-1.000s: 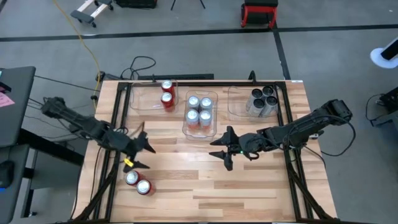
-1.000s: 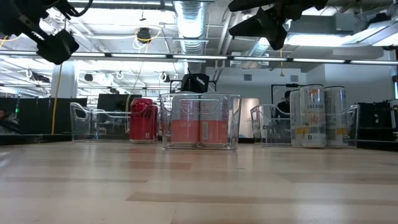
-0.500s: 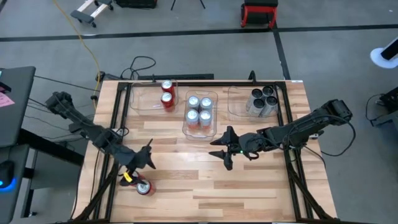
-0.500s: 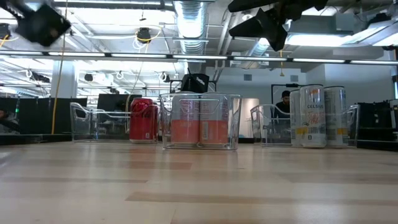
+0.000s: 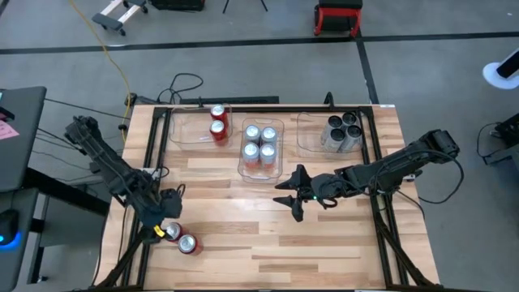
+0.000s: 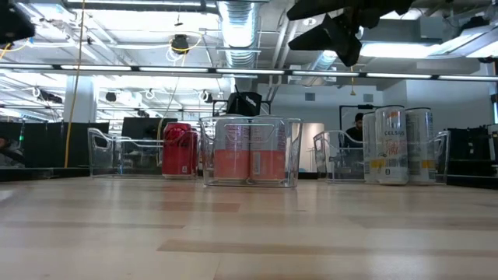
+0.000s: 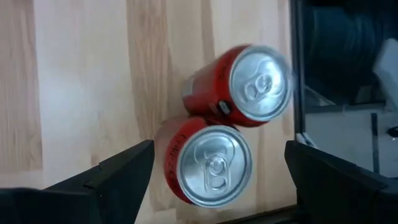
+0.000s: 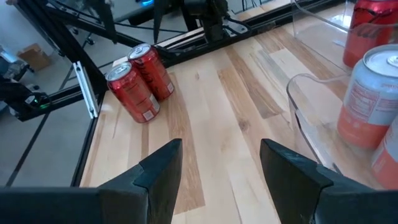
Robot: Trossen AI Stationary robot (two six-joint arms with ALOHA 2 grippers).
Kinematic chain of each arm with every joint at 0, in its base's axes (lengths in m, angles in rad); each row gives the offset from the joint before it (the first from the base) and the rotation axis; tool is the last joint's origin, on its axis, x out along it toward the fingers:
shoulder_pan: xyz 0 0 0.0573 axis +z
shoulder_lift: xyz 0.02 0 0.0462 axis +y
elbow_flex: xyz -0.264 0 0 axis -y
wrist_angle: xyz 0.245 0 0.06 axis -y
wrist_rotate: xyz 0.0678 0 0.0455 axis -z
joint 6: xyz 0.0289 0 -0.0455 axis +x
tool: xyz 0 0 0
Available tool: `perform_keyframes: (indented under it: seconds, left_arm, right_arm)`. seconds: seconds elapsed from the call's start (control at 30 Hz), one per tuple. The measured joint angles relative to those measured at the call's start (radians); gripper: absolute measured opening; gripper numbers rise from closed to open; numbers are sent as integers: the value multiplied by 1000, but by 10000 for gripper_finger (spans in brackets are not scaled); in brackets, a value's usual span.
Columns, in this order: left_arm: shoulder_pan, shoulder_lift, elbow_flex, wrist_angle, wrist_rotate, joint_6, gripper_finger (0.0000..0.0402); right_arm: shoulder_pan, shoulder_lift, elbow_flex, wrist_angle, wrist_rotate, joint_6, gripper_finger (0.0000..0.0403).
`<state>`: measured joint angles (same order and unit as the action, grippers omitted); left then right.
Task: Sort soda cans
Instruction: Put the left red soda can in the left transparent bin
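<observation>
Left gripper [image 7: 214, 180] hangs wide open over two red soda cans [image 7: 214, 165].
They stand touching at the table's near left edge; it should drop straight down around just one can.

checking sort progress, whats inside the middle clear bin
The middle bin holds four cans with silver tops in two rows. The low view shows red-orange lower bodies through its wall; the back pair hides behind the front pair there.

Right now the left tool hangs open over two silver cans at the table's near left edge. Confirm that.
Not quite: the two cans are red, not silver. The left wrist view shows red bodies under silver tops, with the open left tool above them near the table's edge.
</observation>
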<state>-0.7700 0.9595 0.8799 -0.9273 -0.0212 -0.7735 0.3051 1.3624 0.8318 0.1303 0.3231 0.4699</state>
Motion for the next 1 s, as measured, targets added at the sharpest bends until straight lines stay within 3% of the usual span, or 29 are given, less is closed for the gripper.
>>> perform_keyframes:
  seconds: [0.17,0.6,0.7,0.83,1.0]
  left_arm:
    - [-21,99,0,-2,29,-65,357]
    - [-22,287,0,-2,64,-28,357]
    - [-17,303,0,-17,45,30,352]
    - [-9,293,0,-78,7,92,301]
    - [23,251,5,-184,2,111,297]
  right_arm:
    - [17,0,0,-5,1,27,235]
    - [23,0,0,-7,23,27,235]
    - [21,0,0,-6,23,27,235]
    - [20,0,0,-7,23,27,235]
    - [20,0,0,-7,23,26,235]
